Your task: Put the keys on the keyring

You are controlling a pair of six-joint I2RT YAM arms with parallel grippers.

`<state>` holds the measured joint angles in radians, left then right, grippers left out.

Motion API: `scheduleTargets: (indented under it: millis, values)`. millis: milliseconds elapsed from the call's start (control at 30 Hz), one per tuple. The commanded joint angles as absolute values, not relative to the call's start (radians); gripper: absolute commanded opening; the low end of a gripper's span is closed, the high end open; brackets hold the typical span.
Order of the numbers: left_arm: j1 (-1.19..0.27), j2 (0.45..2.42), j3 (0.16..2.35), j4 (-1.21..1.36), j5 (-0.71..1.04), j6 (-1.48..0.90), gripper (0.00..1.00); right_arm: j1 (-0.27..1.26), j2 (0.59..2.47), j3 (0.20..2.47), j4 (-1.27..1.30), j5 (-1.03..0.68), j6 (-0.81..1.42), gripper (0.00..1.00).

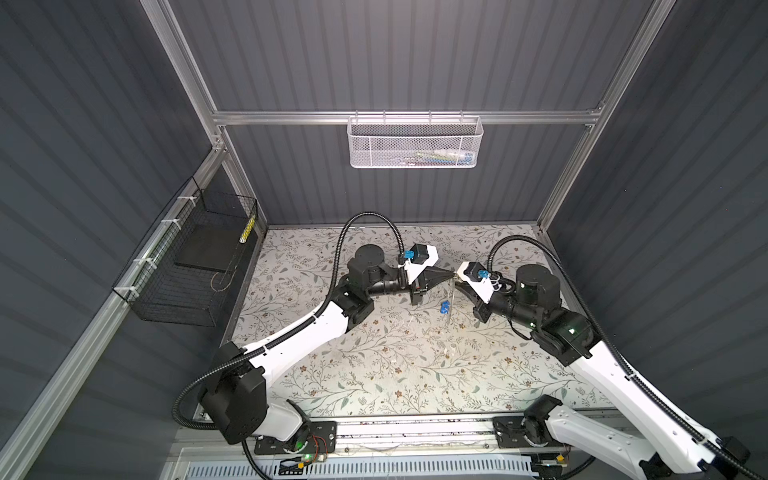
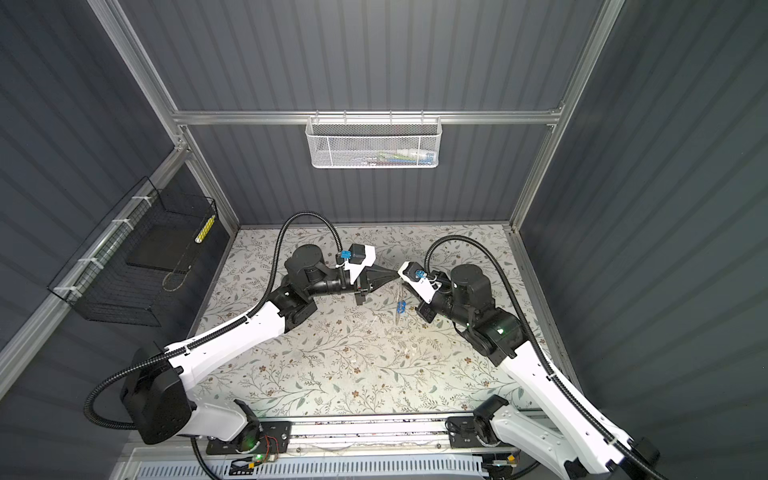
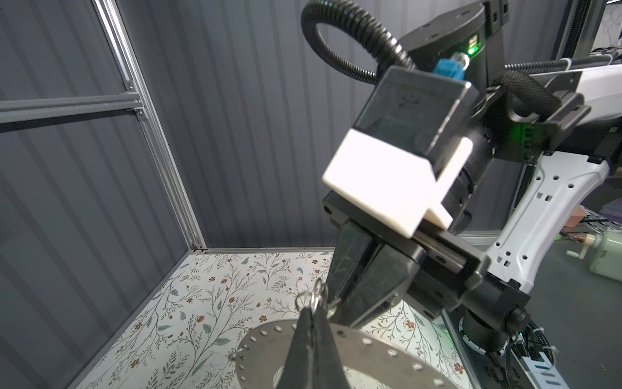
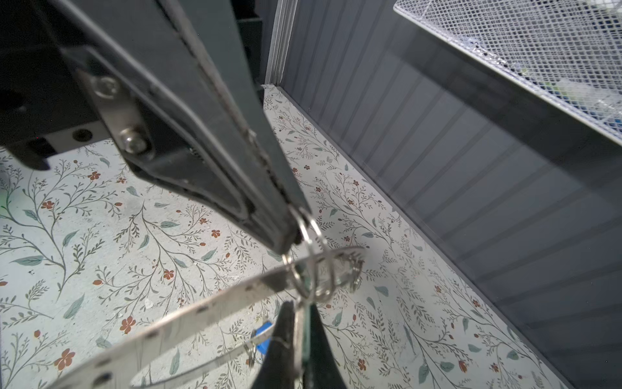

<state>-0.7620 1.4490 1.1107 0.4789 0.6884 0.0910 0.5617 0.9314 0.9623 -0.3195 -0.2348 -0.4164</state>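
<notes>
left gripper (image 4: 292,234) shut on small silver wire split ring (image 4: 309,240) | large flat grey metal keyring (image 4: 202,309) hung from it mid-air | right gripper (image 4: 299,320) closed on thin silvery piece (image 4: 299,336), unidentified | blue-headed silver key (image 1: 444,307) beside keyring's lower rim | likely best: steady ring, thread slowly

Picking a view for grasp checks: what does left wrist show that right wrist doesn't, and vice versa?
Left wrist only: keyring face-on with its rim holes, right arm's camera housing. Right wrist only: blue key head, white mesh basket. Both: left end effector and right end effector shut, tips meeting at the small split rings on the keyring's rim.
</notes>
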Motion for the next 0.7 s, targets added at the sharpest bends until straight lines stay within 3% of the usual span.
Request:
scheduleTargets:
  millis: [0,433,667]
  values:
    - [-0.756,1.464,1.099,0.604,0.639,0.042,0.0,0.571,0.946,0.998,-0.369,-0.263,-0.449,0.0]
    - [-0.756,1.483,1.056,0.716,0.6,-0.019,0.0,0.615,0.977,1.011,-0.357,-0.19,-0.442,0.01]
    - [-0.752,1.471,1.051,0.688,0.611,0.001,0.0,0.616,0.916,0.98,-0.365,-0.116,-0.425,0.32]
